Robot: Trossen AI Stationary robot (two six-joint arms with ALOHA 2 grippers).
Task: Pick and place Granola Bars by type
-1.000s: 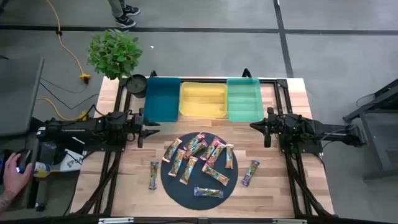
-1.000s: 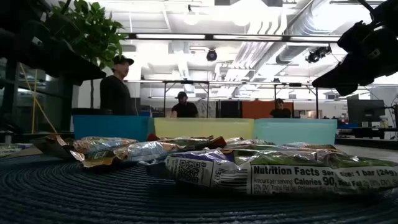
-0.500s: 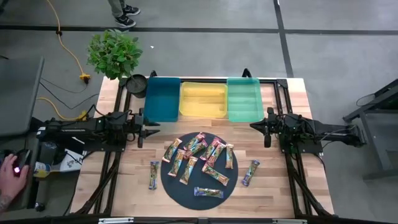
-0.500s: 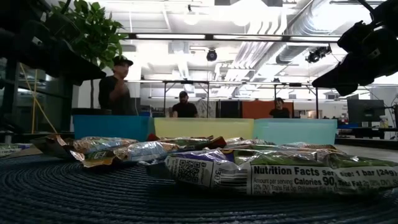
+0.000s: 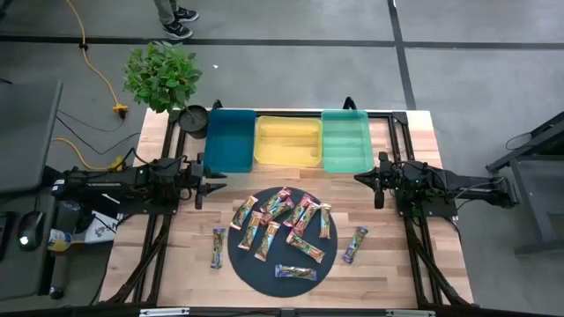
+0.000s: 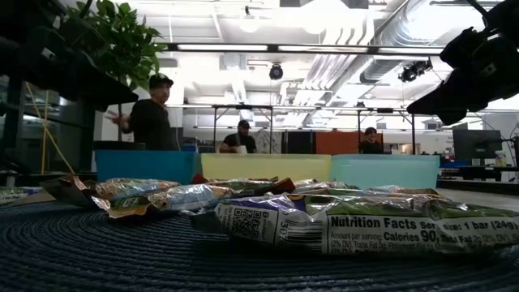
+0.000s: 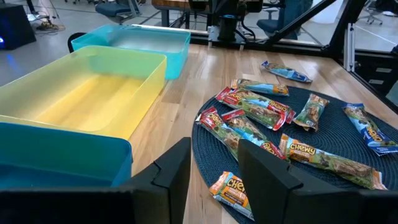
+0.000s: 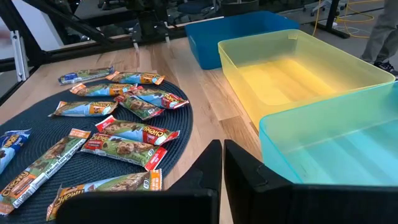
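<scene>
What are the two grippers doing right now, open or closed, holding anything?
Left gripper: open, empty, hanging over the table's left side near the blue tray.
Right gripper: shut, empty, waiting over the table's right side by the green tray.

I see a blue tray (image 5: 230, 139), a yellow tray (image 5: 287, 141), a green tray (image 5: 346, 141) and bright-wrapped bars (image 5: 284, 224) on a dark woven mat (image 5: 264, 269).
</scene>
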